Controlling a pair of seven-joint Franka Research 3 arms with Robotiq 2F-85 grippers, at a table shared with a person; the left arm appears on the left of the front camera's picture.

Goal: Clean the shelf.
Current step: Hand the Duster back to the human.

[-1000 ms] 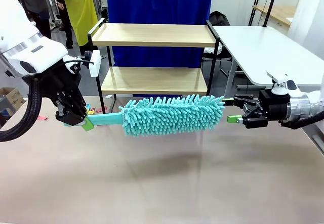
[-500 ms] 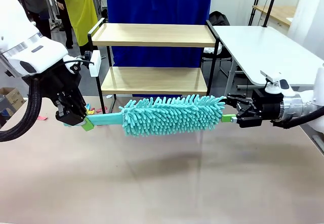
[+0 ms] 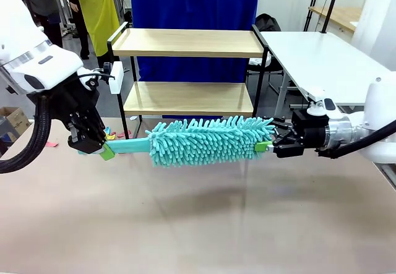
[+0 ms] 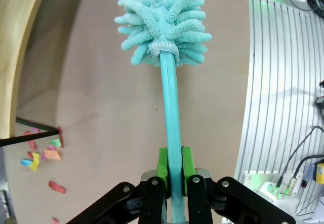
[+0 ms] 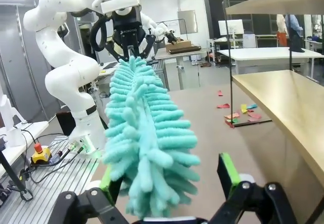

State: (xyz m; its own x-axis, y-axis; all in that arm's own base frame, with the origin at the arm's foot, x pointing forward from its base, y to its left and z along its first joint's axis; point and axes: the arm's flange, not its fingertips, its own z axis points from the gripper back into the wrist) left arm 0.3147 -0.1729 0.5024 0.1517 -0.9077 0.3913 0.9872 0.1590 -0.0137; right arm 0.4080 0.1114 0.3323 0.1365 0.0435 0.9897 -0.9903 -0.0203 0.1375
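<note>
Front view: left gripper (image 3: 104, 151) clamped on the flat teal handle of a duster (image 3: 210, 140), held level above the table (image 3: 198, 224). Fluffy teal head pointing toward the robot's right, its shadow on the tabletop below. Right gripper (image 3: 267, 141) at the head's tip, jaws spread, one green pad against the fibres (contact hard to judge from here). Shelf (image 3: 189, 70) standing on the table's far edge, behind the duster, both wood boards bare, a blue curtain (image 3: 195, 14) at its back. Scraps of coloured paper (image 3: 114, 133) on the tabletop by its left leg.

Left wrist view: green pads (image 4: 162, 164) pressed on either side of the handle, duster (image 4: 162, 21) running straight up from them. Curved edge of a shelf (image 4: 15, 47) board at left, paper bits (image 4: 43, 155) underneath.

Right wrist view: jaws wide apart, fingers (image 5: 229, 173) flanking the duster (image 5: 144, 133) tip, nothing gripped. Left gripper (image 5: 129, 44) at the far end of the duster. Shelf (image 5: 283, 102) boards at right, close alongside.
</note>
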